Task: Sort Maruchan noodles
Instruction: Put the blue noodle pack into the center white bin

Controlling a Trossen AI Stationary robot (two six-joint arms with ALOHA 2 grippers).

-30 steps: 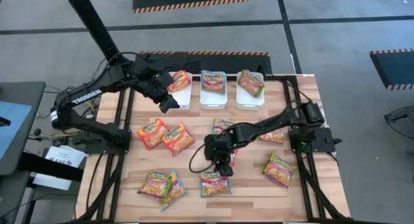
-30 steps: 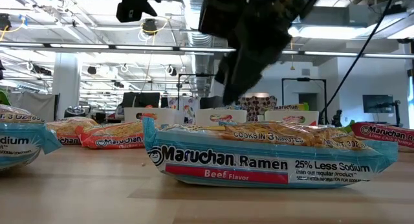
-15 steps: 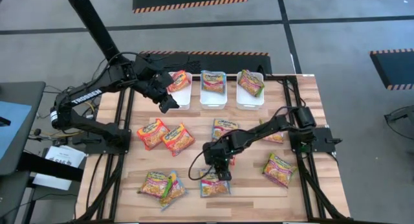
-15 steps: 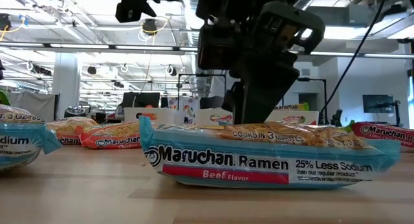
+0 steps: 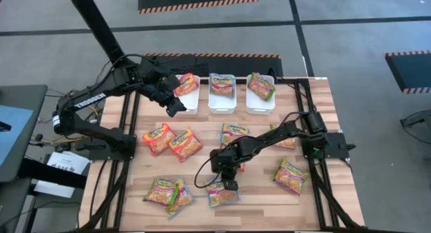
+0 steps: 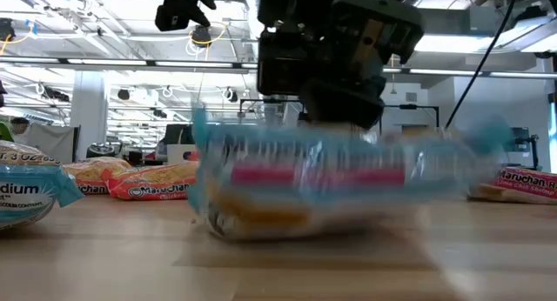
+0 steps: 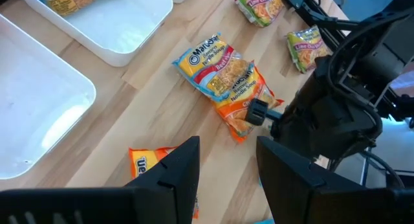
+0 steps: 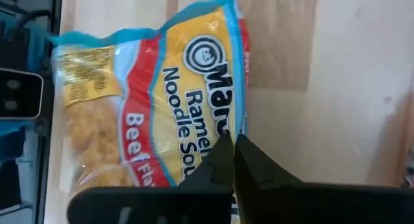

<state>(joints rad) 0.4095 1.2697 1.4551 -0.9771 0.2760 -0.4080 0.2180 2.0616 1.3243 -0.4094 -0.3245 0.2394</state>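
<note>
Maruchan noodle packets lie scattered flat on the wooden table. My right gripper (image 5: 228, 184) (image 8: 234, 143) is low over the near middle of the table. It is shut on a blue-edged beef packet (image 5: 221, 194) (image 6: 339, 175), which looks blurred and tipped in the low view. My left gripper (image 5: 174, 106) (image 7: 226, 175) hangs open and empty above the table, just in front of the left white bin (image 5: 190, 102). Each of the three white bins along the far edge holds a packet. My right gripper pinches the beef packet between its two fingers at one long side edge (image 8: 242, 123). The fingers slant down from above. In the low view the opposite side is raised, while the packet's underside (image 6: 252, 224) is still on the table.
Two orange packets (image 5: 172, 141) lie left of centre and two yellow ones (image 5: 168, 192) at the near left. Others lie at the centre (image 5: 234, 132) and at the right (image 5: 291, 176). The middle bin (image 5: 221, 102) and the right bin (image 5: 260, 102) stand at the far edge.
My right gripper has come down and toward the table's near edge onto the beef packet, and it has shut on the packet's edge. The packet lay flat before. It now tips up under the gripper.
</note>
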